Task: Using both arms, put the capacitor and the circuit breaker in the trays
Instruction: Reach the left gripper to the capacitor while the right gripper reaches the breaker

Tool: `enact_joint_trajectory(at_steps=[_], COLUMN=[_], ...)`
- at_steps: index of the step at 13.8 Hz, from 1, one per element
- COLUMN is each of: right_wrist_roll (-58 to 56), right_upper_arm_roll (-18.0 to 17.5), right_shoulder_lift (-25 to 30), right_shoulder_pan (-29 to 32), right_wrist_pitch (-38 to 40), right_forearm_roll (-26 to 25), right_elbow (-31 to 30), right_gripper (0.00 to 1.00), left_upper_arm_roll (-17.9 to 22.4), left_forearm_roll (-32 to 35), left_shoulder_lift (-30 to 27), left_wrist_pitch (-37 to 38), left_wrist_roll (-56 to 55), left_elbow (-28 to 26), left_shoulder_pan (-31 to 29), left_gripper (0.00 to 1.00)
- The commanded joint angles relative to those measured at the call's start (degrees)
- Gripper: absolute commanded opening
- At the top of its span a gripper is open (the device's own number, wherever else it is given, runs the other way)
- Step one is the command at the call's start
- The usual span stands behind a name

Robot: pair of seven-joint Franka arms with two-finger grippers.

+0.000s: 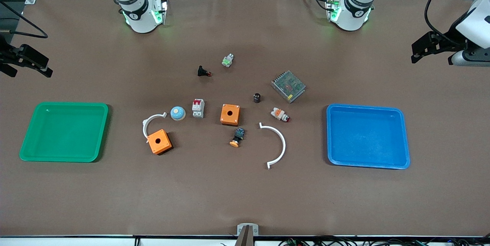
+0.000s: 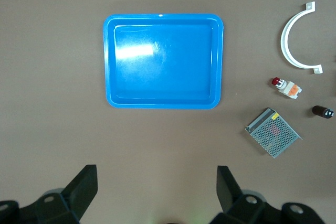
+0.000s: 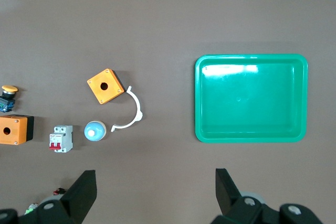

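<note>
Capacitor (image 1: 257, 97) well apart from left pincer (image 1: 421, 51)

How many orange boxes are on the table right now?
2. One orange box lies mid-table, between the circuit breaker and the capacitor. The other orange box lies nearer the front camera, toward the green tray, touching a white curved bracket. None looks hidden.

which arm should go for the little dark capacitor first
Left, probably. The small dark cylindrical capacitor lies toward the left arm's end, near the blue plastic tray. The left end effector, open, hovers by that tray.
</note>
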State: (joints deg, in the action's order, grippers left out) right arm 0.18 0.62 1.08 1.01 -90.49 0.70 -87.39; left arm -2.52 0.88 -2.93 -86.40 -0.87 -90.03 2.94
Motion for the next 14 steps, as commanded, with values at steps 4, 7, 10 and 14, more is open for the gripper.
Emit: enact_joint_trajectory(at_steps=[4, 7, 10, 14], right_wrist_roll=[-0.5, -0.5, -0.5, -0.4], right_upper_arm_roll=[-0.5, -0.5, -0.5, -0.8], right_shoulder_lift=[-0.6, -0.6, -0.6, -2.0], right_shoulder_pan=[0.4, 0.4, 0.4, -0.3], right_wrist_pitch=[0.6, 0.6, 0.5, -0.1], right_forearm_roll=[-1.3, -1.3, -1.2, -0.8], right_elbow=[1.3, 1.3, 1.3, 1.3], right_gripper=[1.0, 1.0, 1.0, 1.0], left_upper_arm_roll=[0.0, -1.4, -4.4, -5.8], left_forearm_roll=[0.0, 0.0, 0.0, -0.2], left_shoulder_lift=[1.7, 6.4, 10.7, 15.0], left_wrist_pitch=[1.1, 1.1, -2.1, -11.3], left_wrist_roll=[0.8, -0.1, -4.5, -19.3], left_elbow=[2.5, 6.9, 5.8, 0.8], left_shoulder_pan=[0.6, 1.7, 4.5, 11.1], left_gripper=[1.0, 1.0, 1.0, 1.0])
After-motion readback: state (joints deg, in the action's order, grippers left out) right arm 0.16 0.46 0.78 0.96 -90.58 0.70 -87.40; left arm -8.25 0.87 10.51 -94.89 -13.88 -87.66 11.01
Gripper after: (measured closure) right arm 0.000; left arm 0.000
